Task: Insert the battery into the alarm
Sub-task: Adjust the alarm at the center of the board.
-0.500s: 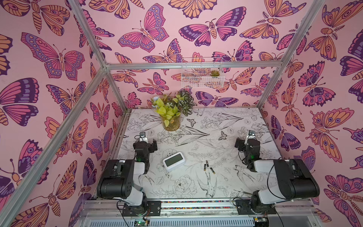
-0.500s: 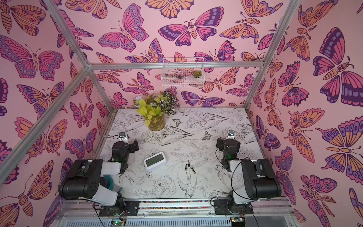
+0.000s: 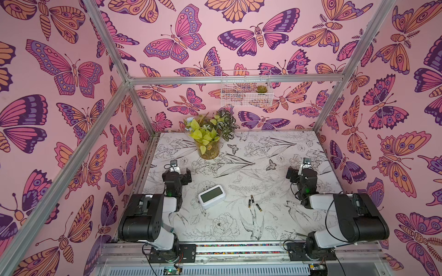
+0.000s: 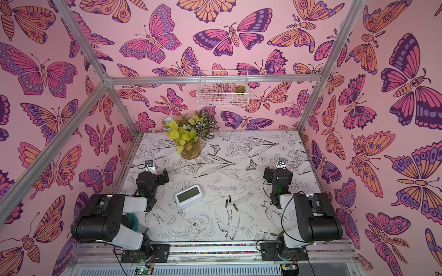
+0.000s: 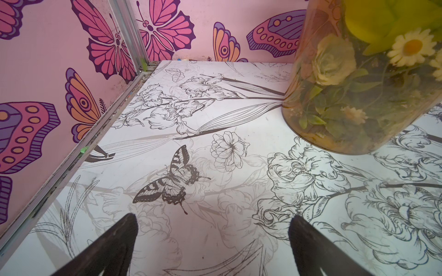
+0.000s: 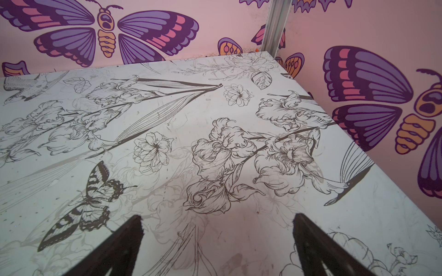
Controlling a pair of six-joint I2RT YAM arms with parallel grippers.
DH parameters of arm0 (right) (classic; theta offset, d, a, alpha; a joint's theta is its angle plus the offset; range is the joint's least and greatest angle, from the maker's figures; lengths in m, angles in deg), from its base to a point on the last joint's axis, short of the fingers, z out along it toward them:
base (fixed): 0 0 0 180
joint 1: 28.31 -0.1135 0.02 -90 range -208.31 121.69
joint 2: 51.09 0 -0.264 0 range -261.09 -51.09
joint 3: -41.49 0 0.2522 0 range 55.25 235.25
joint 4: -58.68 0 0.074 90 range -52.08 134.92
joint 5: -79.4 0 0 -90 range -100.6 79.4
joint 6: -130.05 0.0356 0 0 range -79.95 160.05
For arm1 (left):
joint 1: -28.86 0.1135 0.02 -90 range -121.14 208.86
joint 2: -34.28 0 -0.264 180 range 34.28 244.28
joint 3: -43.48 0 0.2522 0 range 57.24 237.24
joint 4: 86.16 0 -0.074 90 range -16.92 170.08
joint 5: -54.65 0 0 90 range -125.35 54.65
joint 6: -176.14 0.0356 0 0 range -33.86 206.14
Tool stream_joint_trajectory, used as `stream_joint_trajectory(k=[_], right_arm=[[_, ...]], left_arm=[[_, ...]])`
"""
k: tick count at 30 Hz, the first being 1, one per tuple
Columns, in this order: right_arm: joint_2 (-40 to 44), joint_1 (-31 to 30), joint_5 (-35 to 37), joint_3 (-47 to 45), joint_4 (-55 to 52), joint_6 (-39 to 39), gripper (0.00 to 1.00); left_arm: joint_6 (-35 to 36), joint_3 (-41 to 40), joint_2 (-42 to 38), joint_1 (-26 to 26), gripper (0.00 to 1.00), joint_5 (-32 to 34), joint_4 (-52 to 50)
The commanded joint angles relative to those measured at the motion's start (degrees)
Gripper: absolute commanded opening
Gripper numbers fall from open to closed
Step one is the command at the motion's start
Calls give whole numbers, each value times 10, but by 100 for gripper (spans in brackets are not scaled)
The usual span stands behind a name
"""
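Lying screen-up near the middle of the table [image 3: 263, 167], the alarm [image 3: 212, 196] hides its back underneath; three batteries [image 3: 252, 198] sit just right of it, labels too small to read; left gripper [image 5: 212, 216] and right gripper [image 6: 217, 216], well apart from both, have jaws apart, empty.

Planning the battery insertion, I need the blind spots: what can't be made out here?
The alarm lies screen-up in both top views; its underside, and any battery slot there, is hidden.
The batteries are too small in both top views to read polarity.
Wrist views: neither alarm nor batteries in frame.
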Motion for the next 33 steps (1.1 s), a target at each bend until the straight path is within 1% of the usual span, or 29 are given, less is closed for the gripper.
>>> stream_joint_trajectory(k=[1,10,12,13,14,15,17,18,19,21,22,23,25,26,27,28,30,32,33], right_arm=[[-6,3,-5,13,9,-10,99],[-6,3,-5,12,9,-10,99],[-1,2,-12,6,39,-23,99],[23,-3,-19,10,10,-34,99],[63,-8,-17,27,-58,-37,99],[112,-10,-8,56,-148,-27,99],[183,-8,25,124,-318,33,99],[205,-8,36,156,-384,65,99],[219,-8,38,180,-435,96,99],[234,-5,44,227,-556,180,99],[238,-3,36,238,-585,203,99],[241,-2,7,240,-591,209,99],[253,-1,-59,227,-574,210,99],[259,-1,-97,216,-561,212,99],[267,-1,-124,206,-551,218,99],[273,-1,-142,198,-542,226,99],[285,-1,-209,181,-524,224,99],[287,-1,-272,168,-511,234,99],[287,-2,-307,160,-504,240,99]], left_arm=[[6,7,7,-2,100,6,11],[6,8,6,-2,100,5,9],[9,5,4,-4,100,16,17],[11,5,-6,-11,100,35,11],[14,0,-26,-19,100,40,-6],[29,-4,-46,-26,100,43,11],[55,-23,-113,-73,100,127,-26],[49,-16,-164,-91,100,164,-69],[8,-5,-203,-96,100,186,-122],[-154,27,-285,-91,100,211,-280],[-213,28,-310,-83,100,200,-312],[-238,17,-338,-71,100,147,-322],[-242,-4,-376,-54,100,15,-308],[-245,-4,-387,-54,100,-47,-316],[-251,3,-393,-55,100,-97,-345],[-265,17,-396,-58,100,-126,-385],[-303,42,-392,-73,100,-175,-458],[-332,53,-386,-89,100,-219,-505],[-346,54,-385,-98,100,-230,-529]])
